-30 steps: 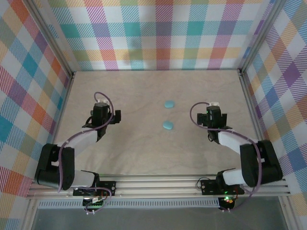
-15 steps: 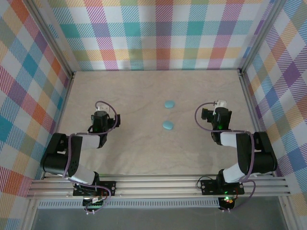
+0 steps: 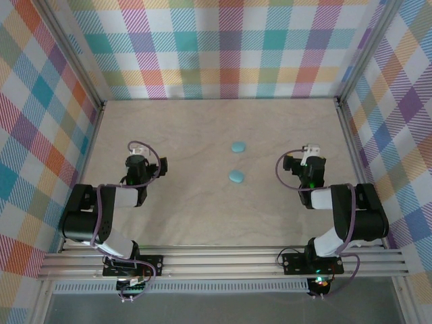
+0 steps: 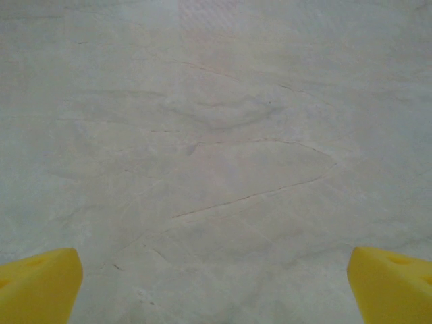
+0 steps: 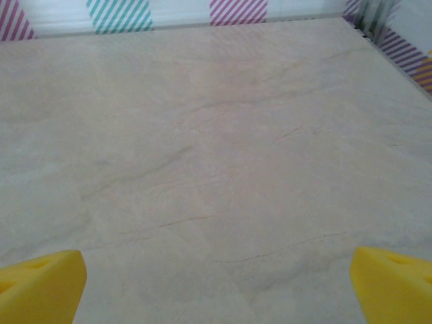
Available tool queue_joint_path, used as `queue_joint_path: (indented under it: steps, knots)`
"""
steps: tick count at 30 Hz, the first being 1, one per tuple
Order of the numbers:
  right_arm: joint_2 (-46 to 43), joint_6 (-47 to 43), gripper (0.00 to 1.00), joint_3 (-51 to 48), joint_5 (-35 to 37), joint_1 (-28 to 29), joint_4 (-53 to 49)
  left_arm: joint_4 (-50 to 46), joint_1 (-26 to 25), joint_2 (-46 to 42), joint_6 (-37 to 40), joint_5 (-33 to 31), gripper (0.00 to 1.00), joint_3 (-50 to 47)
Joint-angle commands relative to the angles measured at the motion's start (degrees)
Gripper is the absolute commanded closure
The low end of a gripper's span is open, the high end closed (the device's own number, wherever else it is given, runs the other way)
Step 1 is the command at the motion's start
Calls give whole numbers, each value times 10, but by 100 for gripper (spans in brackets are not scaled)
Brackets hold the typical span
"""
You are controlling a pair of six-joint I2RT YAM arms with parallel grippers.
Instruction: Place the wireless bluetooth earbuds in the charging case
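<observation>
Far to each side of the near teal case [image 3: 235,177], I am holding my left gripper [image 3: 137,164] and right gripper [image 3: 312,164] wide apart, empty, so I am not bumping it.

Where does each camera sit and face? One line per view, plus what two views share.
Top external: above, behind the arms, looking down on table, two teal cases, left gripper, right gripper.
Left wrist: faces steeply down at the table; its yellow fingertips, apart.
Right wrist: tilted across the table toward the plaid far wall; its yellow fingertips, apart.
Shared: top external and right wrist both show that wall.
</observation>
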Motion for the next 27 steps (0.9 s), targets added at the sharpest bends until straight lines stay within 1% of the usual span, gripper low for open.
queue_joint_path:
  steps: [1,27]
  knots:
    - [0,9,0,8,-16,-3,6,38,6,7,-1,15,0,-9]
    - [1,4,0,10,-27,-3,6,40,6,7,-1,16,0,-9]
